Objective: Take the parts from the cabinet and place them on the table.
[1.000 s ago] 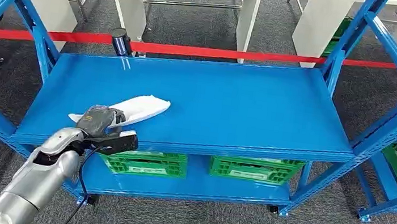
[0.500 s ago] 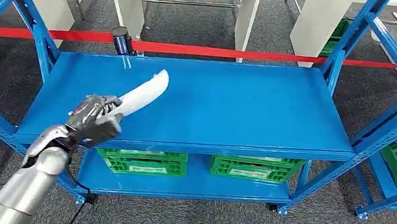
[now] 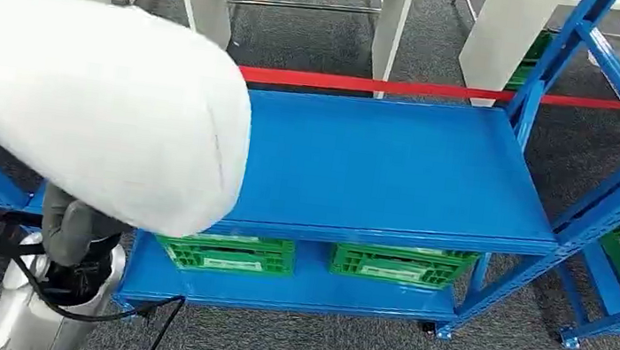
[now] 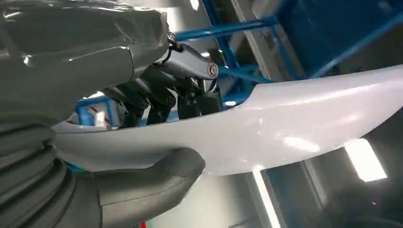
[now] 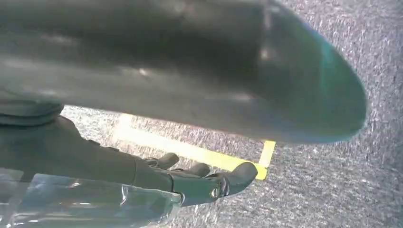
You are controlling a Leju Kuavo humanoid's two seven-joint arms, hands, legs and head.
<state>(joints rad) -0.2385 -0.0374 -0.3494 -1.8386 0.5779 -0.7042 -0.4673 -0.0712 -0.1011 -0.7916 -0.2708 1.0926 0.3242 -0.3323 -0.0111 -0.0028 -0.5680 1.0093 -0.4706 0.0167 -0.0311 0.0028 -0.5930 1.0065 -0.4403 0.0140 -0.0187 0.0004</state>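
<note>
The robot's left arm (image 3: 25, 319) is a smooth silver cylinder ending in a dark grey wrist collar, with black cables looping around that collar and trailing down beside it. In the left wrist view the left hand (image 4: 157, 118) has a glossy grey ribbed cover, a thick rounded grey thumb, and darker metallic fingers (image 4: 190, 80) with exposed linkages and a round silver screw head. The right hand (image 5: 190, 180) shows dark grey, smooth-tipped fingers (image 5: 237, 175) and a reflective translucent panel at its base.

Even bright overhead light; white part (image 3: 102, 96) looms blurred, right wrist view perhaps defocused.
</note>
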